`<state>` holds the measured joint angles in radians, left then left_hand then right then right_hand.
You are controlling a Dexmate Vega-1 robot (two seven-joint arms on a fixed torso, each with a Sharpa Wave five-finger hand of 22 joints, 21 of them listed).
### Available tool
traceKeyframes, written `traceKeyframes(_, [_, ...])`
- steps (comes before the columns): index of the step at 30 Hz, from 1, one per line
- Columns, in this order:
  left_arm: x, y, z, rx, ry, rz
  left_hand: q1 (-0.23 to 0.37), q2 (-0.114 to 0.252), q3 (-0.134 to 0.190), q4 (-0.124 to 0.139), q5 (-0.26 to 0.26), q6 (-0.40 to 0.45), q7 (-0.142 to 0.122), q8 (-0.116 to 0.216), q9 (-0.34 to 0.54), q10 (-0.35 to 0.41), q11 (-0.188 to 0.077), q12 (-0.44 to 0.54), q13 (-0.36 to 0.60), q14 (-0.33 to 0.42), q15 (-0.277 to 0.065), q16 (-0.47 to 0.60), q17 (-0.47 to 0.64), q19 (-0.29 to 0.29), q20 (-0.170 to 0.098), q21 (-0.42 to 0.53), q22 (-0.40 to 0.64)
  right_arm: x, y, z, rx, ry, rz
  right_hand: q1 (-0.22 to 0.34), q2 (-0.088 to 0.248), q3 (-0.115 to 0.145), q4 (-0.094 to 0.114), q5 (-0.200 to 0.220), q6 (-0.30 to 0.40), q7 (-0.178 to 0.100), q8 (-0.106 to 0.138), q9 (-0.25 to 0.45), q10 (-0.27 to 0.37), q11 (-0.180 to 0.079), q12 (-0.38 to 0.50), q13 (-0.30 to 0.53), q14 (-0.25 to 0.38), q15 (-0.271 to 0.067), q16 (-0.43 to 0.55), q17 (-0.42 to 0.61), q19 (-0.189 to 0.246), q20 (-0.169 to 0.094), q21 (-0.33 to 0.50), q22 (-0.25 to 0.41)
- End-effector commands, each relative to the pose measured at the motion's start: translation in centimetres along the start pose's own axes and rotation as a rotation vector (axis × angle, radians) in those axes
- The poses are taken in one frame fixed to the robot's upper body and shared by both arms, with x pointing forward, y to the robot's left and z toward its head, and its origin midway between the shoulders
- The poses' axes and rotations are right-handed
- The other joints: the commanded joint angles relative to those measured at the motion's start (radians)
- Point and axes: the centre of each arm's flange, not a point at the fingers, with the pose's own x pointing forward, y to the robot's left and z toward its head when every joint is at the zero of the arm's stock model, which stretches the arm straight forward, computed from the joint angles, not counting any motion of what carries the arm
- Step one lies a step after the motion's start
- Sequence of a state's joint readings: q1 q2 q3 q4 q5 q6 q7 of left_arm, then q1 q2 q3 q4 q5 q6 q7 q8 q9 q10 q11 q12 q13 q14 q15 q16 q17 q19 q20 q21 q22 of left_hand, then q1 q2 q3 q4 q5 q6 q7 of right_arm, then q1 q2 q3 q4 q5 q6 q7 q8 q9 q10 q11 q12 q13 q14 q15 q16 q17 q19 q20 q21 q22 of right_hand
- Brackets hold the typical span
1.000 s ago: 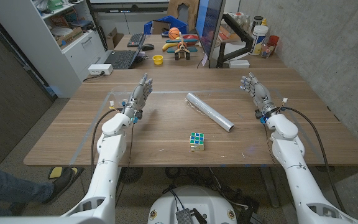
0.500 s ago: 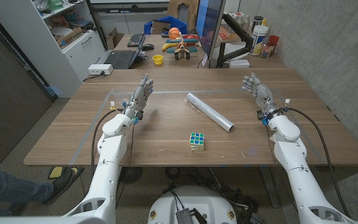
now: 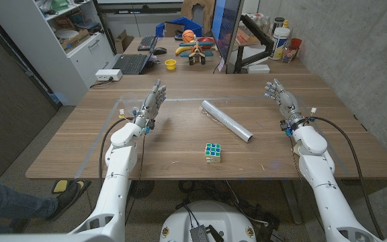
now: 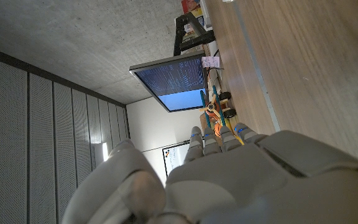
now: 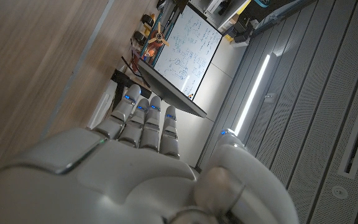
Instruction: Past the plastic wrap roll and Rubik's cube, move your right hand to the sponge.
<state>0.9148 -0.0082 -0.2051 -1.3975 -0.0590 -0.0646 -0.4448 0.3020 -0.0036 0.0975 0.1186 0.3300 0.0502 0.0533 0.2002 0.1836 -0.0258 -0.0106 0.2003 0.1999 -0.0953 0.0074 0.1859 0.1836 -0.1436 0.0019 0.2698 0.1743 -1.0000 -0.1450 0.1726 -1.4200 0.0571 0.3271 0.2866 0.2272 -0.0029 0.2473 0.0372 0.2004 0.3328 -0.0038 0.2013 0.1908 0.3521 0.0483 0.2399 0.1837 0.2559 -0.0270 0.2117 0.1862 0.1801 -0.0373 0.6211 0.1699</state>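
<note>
Slightly, the right hand (image 3: 280, 98) has been shifted rightward since a second ago, fingers spread, nothing held. No sponge is seen on the surface (image 3: 180, 144).

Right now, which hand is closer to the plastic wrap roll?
The right hand, narrowly. It sits off the plastic wrap roll's near end on the robot's right; the left hand is off its far end on the left.

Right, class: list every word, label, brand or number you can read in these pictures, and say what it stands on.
None can be read.
Monitor: lines of text, too small to read.
Whiteboard: scribbled writing, too blurred.
Bottles behind the table: labels too small.
</note>
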Motion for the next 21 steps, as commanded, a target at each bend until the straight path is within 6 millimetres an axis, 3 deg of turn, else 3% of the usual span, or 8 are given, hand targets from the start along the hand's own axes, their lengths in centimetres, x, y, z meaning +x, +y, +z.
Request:
traceKeyframes(1, [-0.1,0.1,0.1,0.001,0.001,0.003,0.002,0.008,-0.004,0.003,0.007,0.005,0.007,0.004,0.004,-0.002,-0.004,0.007,0.0,-0.005,0.003,0.005,0.003,-0.009,0.004,-0.001,0.006,-0.6,-0.5,0.2,-0.04,-0.012,0.0,-0.004,-0.008,0.0,-0.005,0.009,0.006,-0.005,0.008,0.001,0.015,-0.004,0.007,0.003,0.017,-0.006,0.006,0.002,0.019,-0.009,-0.002,0.001])
traceKeyframes(16, [-0.1,-0.2,0.1,0.002,0.004,0.0,0.002,0.01,-0.007,0.002,0.006,0.007,0.007,0.004,0.005,-0.003,-0.006,0.007,-0.001,-0.005,0.003,0.005,0.003,-0.008,0.006,-0.006,0.006,-1.4,-1.0,0.0,-0.105,-0.016,0.007,-0.014,-0.008,-0.006,-0.003,0.014,0.023,-0.017,0.01,0.001,0.028,-0.009,0.007,0.004,0.041,-0.02,0.009,0.003,0.06,-0.014,-0.005,0.0])
traceKeyframes(21, [-0.1,-0.4,0.1,0.005,0.008,-0.002,0.002,0.011,-0.008,0.002,0.006,0.009,0.006,0.004,0.005,-0.002,-0.003,0.007,-0.001,-0.005,0.002,0.005,0.003,-0.009,0.008,-0.008,0.007,-1.8,-1.3,-0.1,-0.117,-0.026,-0.004,-0.026,-0.009,-0.012,0.001,0.017,0.039,-0.025,0.014,0.001,0.043,-0.024,0.01,0.004,0.055,-0.021,0.011,0.004,0.078,-0.018,-0.01,-0.001])
